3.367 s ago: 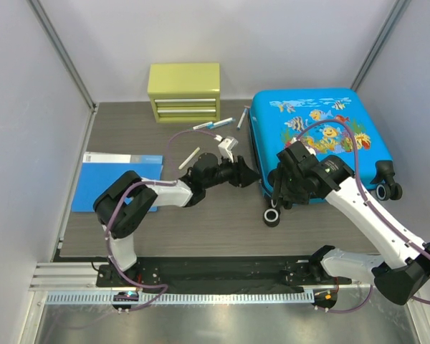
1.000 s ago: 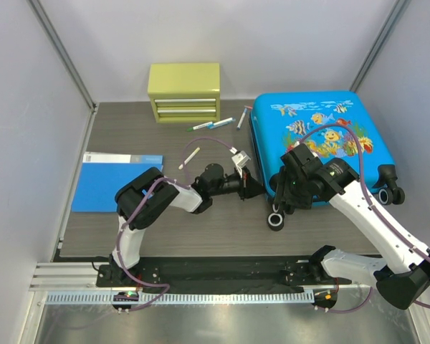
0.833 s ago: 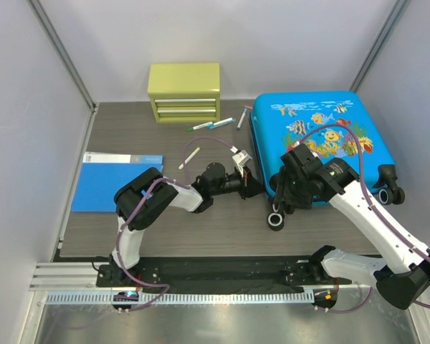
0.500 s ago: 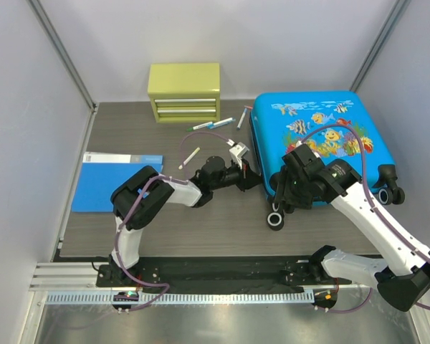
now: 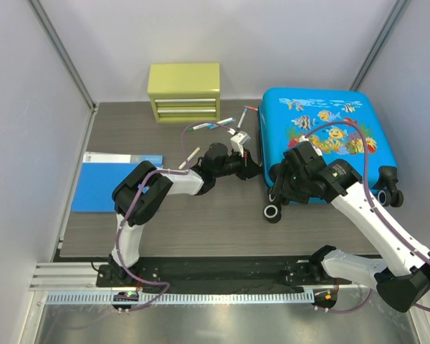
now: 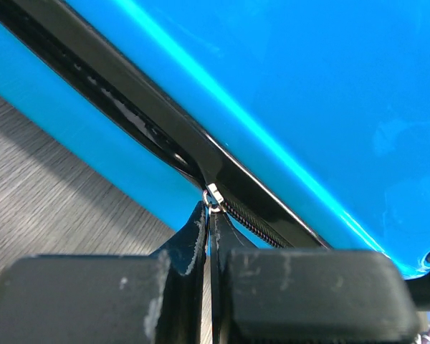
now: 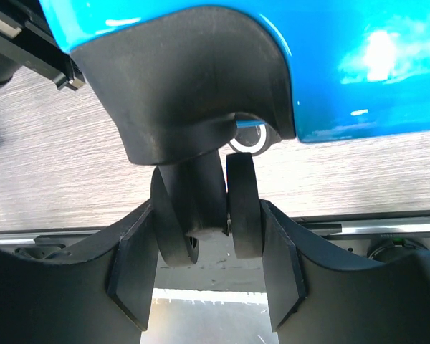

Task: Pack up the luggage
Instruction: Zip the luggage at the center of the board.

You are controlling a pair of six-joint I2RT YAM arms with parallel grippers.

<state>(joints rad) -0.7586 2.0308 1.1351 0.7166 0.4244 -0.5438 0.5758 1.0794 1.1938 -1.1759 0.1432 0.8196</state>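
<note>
The luggage (image 5: 322,132), a bright-blue hard shell with fish print, lies flat at the back right. My left gripper (image 5: 251,167) is at its left side, shut on the small metal zipper pull (image 6: 213,196) on the black zipper band. In the left wrist view the fingertips (image 6: 198,219) pinch together just under that pull, against the blue shell (image 6: 308,86). My right gripper (image 5: 275,203) is at the near-left corner of the luggage, shut on the black twin wheel (image 7: 201,204). In the right wrist view its two fingers (image 7: 279,244) press on both sides of the wheel.
A yellow-green drawer box (image 5: 184,92) stands at the back. A flat blue folder (image 5: 115,180) lies at the left. Pens (image 5: 213,124) and a white stick (image 5: 189,157) are scattered between the box and the luggage. Two more wheels (image 5: 388,193) stick out at the right.
My left gripper has moved toward the back along the luggage's left side with the zipper pull. The luggage has shifted a little toward the back right. The right gripper keeps its hold on the wheel.
</note>
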